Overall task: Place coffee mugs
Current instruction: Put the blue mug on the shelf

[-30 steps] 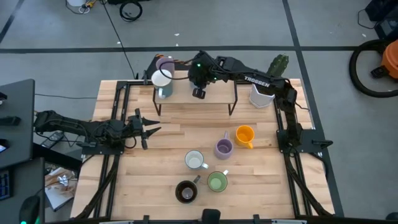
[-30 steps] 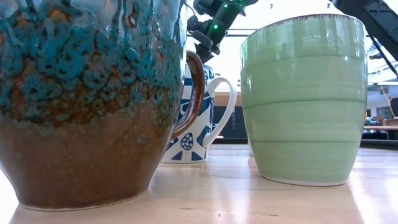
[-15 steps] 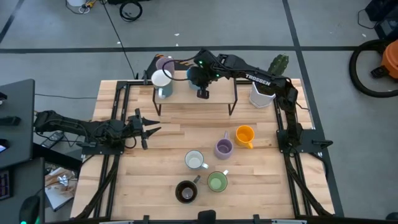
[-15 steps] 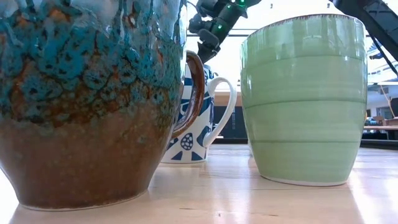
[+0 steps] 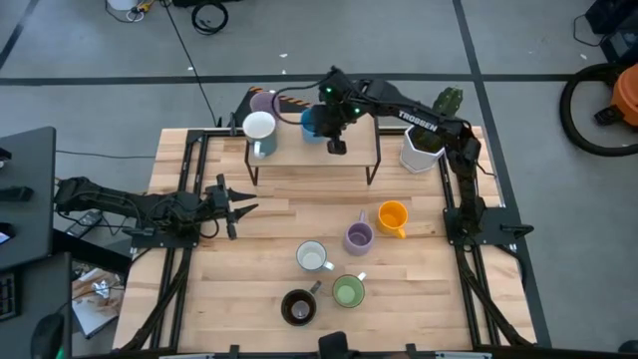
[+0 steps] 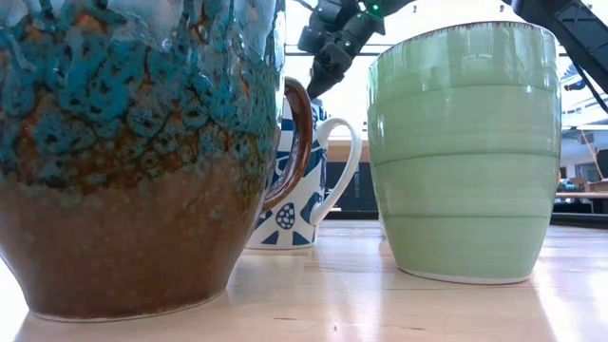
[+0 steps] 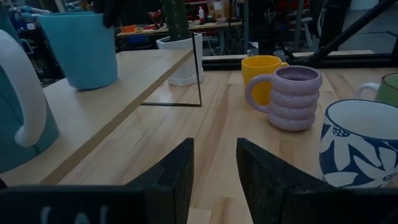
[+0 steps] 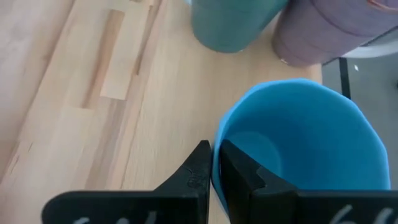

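A raised wooden shelf (image 5: 349, 152) stands at the table's far side. On it are a lilac mug (image 5: 264, 103), a white-rimmed teal mug (image 5: 259, 128) and a blue mug (image 5: 313, 122). My right gripper (image 5: 337, 146) is over the shelf, shut on the blue mug (image 8: 298, 137). On the table below stand an orange mug (image 5: 393, 216), a lilac mug (image 5: 359, 237), a white mug (image 5: 313, 257), a green mug (image 5: 348, 291) and a dark brown mug (image 5: 298, 307). My left gripper (image 5: 239, 204) waits open at the table's left (image 7: 214, 168). My right gripper pinches the blue mug's wall at the rim (image 8: 216, 163), one finger (image 8: 239, 171) inside the mug and one (image 8: 198, 167) outside. The fingers come slanting down from above. The mug stays upright; in the left wrist view its base (image 7: 93, 82) seems to meet the shelf top.
A white faceted pot with a cactus (image 5: 422, 150) stands at the shelf's right end. The shelf's right half (image 5: 359, 160) is bare wood. In the low view the brown (image 6: 133, 152) and green (image 6: 465, 152) mugs fill the foreground.
My right gripper has moved toward the table's right edge along the shelf and rolled at the wrist. The blue mug, earlier mostly hidden under the arm, now shows beside the gripper. My left arm has kept still.
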